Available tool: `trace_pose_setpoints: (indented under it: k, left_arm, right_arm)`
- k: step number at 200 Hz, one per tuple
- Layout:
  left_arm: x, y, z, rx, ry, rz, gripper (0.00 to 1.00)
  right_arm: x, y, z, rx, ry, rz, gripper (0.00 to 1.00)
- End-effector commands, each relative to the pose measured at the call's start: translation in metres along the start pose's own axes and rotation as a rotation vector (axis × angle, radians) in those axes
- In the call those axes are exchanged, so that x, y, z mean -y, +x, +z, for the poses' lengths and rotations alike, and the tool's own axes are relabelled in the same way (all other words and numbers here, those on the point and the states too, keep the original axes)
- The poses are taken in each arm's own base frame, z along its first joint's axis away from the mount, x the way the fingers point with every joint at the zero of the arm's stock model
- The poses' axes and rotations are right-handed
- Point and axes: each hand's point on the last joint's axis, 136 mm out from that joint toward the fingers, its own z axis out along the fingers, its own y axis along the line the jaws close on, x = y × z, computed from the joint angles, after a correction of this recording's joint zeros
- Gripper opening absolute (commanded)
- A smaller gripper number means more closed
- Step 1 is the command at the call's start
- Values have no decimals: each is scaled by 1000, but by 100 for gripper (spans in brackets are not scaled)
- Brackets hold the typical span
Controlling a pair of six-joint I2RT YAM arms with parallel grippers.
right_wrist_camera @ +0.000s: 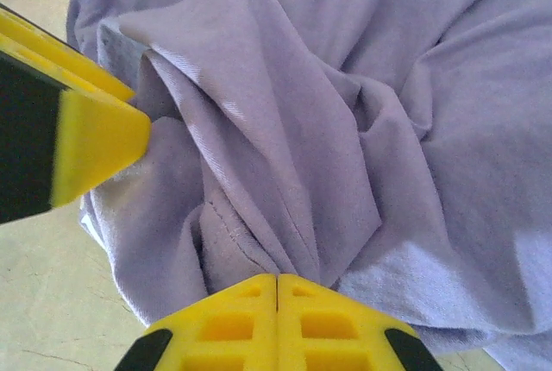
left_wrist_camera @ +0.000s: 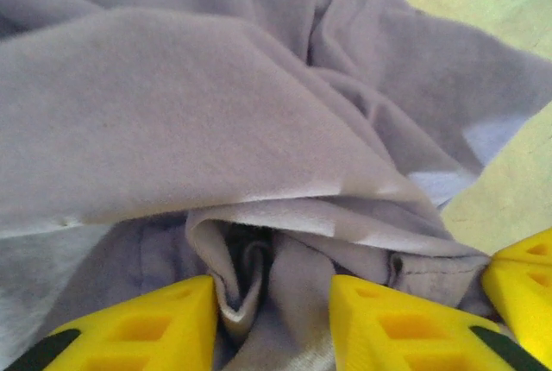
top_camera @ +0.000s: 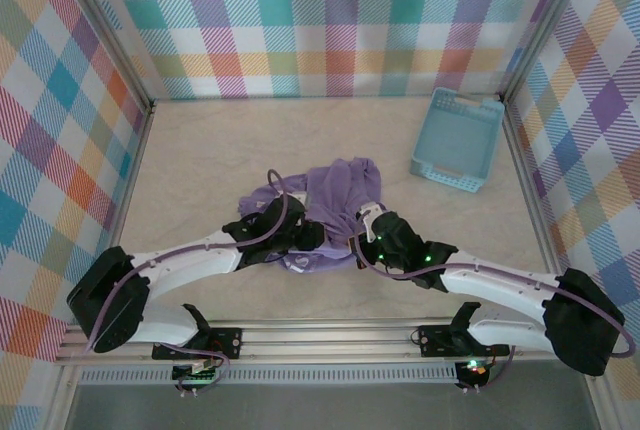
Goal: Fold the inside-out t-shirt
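A t-shirt lies bunched on the table at mid-frame. A basket stands on the table at upper right, well apart. The left claw is over the t-shirt's lower middle, the right claw at its lower right.

From above, your left arm and right arm hide the near edge of the t-shirt; both wrist views crop it at top.

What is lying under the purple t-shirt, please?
The t-shirt lies crumpled on the beige table, whose surface shows around it. Whatever may be beneath its folds is covered and cannot be told.
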Motion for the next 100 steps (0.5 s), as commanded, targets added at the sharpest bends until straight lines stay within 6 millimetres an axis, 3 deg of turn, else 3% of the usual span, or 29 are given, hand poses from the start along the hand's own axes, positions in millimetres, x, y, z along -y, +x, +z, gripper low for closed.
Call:
trace_pose_setpoints:
  k: [1,31,61,100]
  left_arm:
    - [0,18,13,-47,11,-25,28]
    - [10,18,10,-29,26,9,14]
    - [19,21,5,-6,54,35,4]
    - [18,23,3,12,60,32,0]
  right_arm:
    - [-6,-3,-3,-38,-8,-20,10]
    - [-12,-4,-15,-125,-13,-111,31]
    - [-34,-8,-23,-216,-91,-202,30]
    - [-45,-5,-10,-310,-121,-245,28]
